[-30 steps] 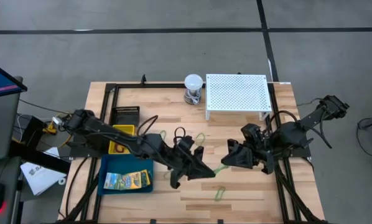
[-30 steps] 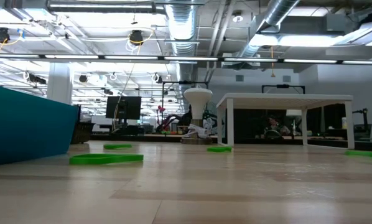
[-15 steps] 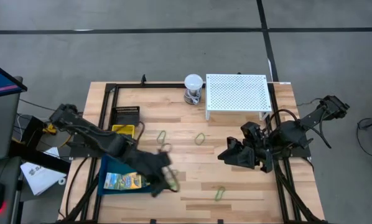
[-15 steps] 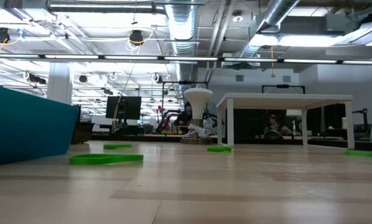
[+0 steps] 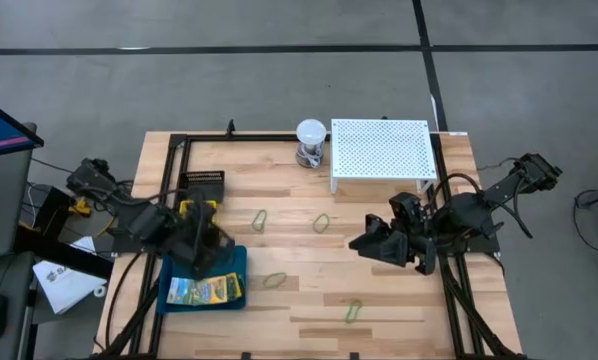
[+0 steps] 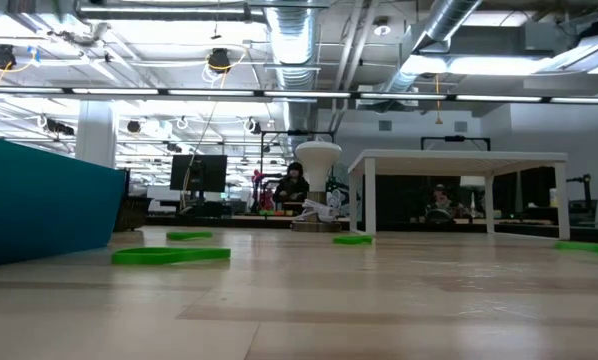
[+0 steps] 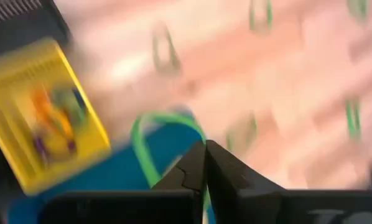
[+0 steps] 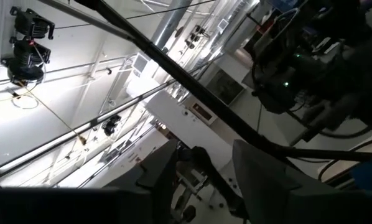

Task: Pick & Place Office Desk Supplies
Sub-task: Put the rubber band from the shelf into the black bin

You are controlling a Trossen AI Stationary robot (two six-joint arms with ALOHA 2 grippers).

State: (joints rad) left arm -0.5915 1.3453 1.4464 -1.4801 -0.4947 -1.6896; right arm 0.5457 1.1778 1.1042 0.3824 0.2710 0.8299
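Loop-carrying left gripper [image 7: 204,163], jaws pinched on a green loop [image 7: 150,140], hovers over the blue tray [image 5: 234,262] near the bench's left edge. Right gripper [image 8: 201,163], jaws apart and empty, waits near the right edge. Released here, the loop could miss the yellow bin [image 7: 46,112].

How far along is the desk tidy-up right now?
Done: colored loops sit in the yellow bin and packets in the blue tray. In hand: the left hand is shut on a green loop above the tray. Left: five green loops on the table; the right hand is open and empty.
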